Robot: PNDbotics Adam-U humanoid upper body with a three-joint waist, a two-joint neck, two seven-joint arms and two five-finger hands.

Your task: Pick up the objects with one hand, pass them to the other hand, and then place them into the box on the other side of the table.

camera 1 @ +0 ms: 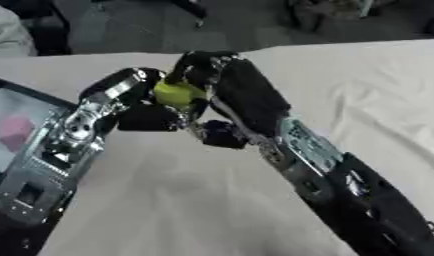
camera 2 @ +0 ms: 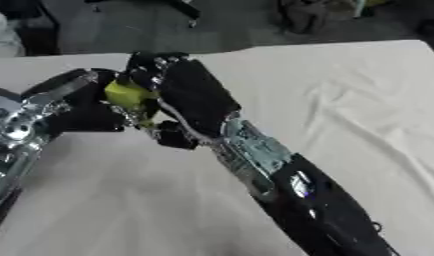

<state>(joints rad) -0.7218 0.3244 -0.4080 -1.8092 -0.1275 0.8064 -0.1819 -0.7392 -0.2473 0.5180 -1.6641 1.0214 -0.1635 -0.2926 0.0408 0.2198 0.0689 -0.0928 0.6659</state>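
Both my hands meet over the middle of the table, which is covered w/ a pale, slightly creased cloth. Between them sits 1 small yellow-green object, boxy, held up off the cloth, not resting on it. I can't make out what it is beyond colour and shape.

My right hand comes in from the lower right, forearm running diagonally up to the centre. Its black fingers curl over the top and right side of the yellow-green object, w/ the thumb dropping below it. So that hand is clamped on the object.

My left hand reaches in from the lower left, silver wrist and forearm angled up toward the centre. Its dark fingers are bent and touch the object's left and underside. It looks closed round the object too, though the 2 hands overlap here and I can't tell exactly which finger ends where.

At the left edge, partly behind my left forearm, is a dark-rimmed box w/ a pale inside and sth pink lying in it. The object is well apart from the box, up and to its right.

Beyond the table's far edge the floor is dark grey.
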